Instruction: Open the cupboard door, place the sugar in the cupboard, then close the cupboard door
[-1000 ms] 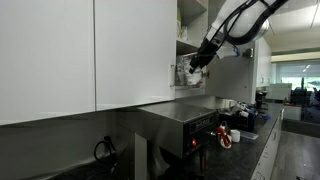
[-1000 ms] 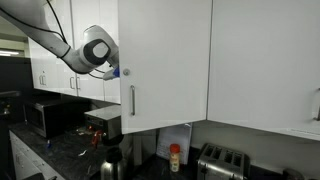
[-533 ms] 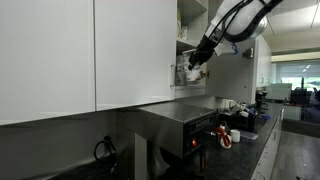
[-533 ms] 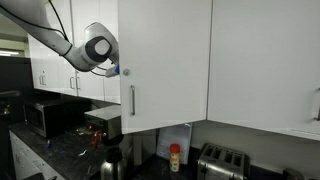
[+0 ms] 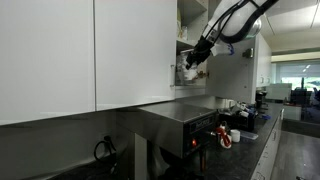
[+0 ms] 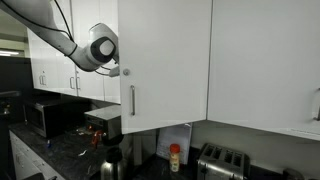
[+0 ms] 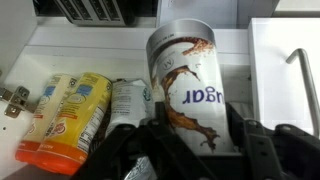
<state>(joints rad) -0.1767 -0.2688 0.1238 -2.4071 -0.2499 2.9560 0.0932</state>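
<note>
Gripping the sugar [image 7: 190, 80] around its body, the gripper [image 7: 190, 152] has its dark fingers [image 7: 118, 152] closed on either side of the jar. It holds the jar at the mouth of the cupboard [image 5: 187, 40], over the white shelf and just beside the things already stored there. Whether the jar's base rests on the shelf cannot be told. The cupboard door [image 6: 165, 60] stands open, and the arm reaches in past the edge that carries the handle [image 6: 131, 100]. The likeliest mishap is a knock. A small pale packet [image 7: 128, 100] sits close against the jar, with a yellow package [image 7: 65, 110] beyond it, and any sideways drift while lowering would shove or topple them. Letting go before the base is seated could leave the jar tipping or rolling off the shelf. Setting it too near the front edge could let the closing door strike it. On the way out, the wrist could also clip the open door. The jar's label shows dark letters reading "ugar", upside down in the wrist view, amid brown swirls; its first letter curves out of sight. The print on the two packages is too blurred to read.
</note>
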